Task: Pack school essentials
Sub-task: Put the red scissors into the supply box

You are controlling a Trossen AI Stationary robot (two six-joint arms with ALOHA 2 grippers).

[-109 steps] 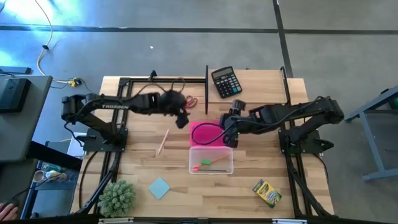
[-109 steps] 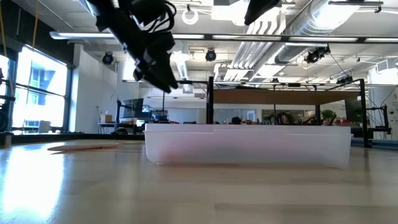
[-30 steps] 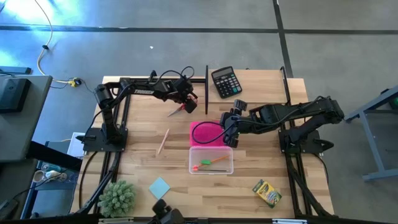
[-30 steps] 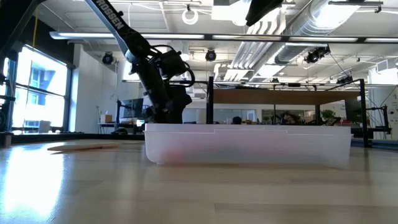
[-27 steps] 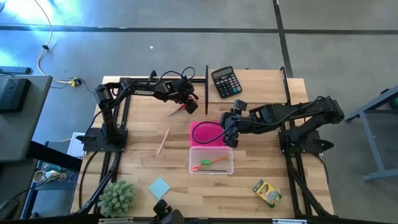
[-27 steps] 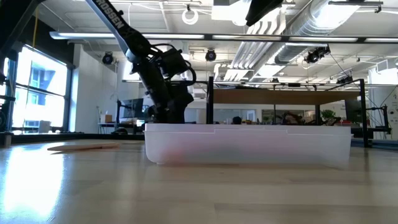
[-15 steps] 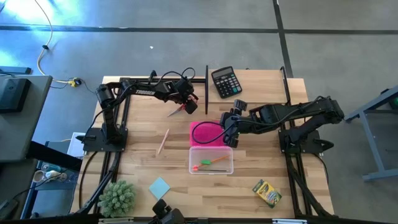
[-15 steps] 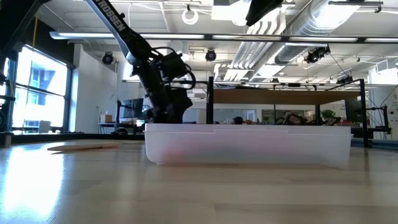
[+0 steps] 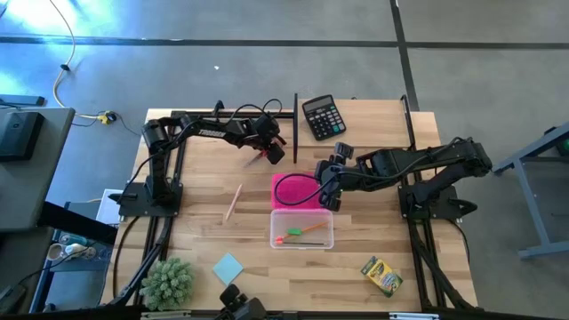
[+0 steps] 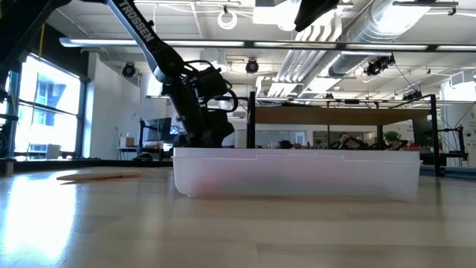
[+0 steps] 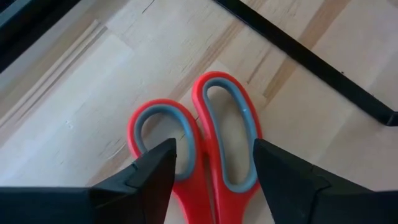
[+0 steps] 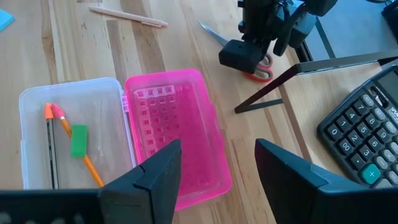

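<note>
The red-handled scissors [image 11: 211, 143] lie flat on the table at the far middle, their blades toward the left [image 12: 214, 32]. My left gripper [image 11: 214, 168] is open and low over them, slanting down, one finger on either side of the two handle loops. My right gripper [image 12: 217, 180] is open and holds nothing. It hovers above the pink lid [image 9: 298, 189], which lies open beside the clear case [image 9: 302, 228]. In the case are an orange pencil [image 12: 74, 149] and a green eraser [image 12: 78, 140]. My left gripper's fingers [image 11: 149, 171] come from above at a slant and straddle the scissors' handle loops [image 11: 158, 134]. One fingertip covers the edge of a loop, but I cannot tell whether it touches. The scissors lie flat on the table.
A black calculator [image 9: 322, 116] lies at the far right, and a black frame bar [image 9: 294, 124] runs just beside the scissors. On the near half are a pale pink pen [image 9: 233, 203], a light blue notepad [image 9: 228, 268], a fuzzy green plant [image 9: 167, 281] and a crayon box [image 9: 381, 276].
My left gripper has sunk a long way toward the scissors and edged slightly toward the table's right. My right gripper has kept still.
</note>
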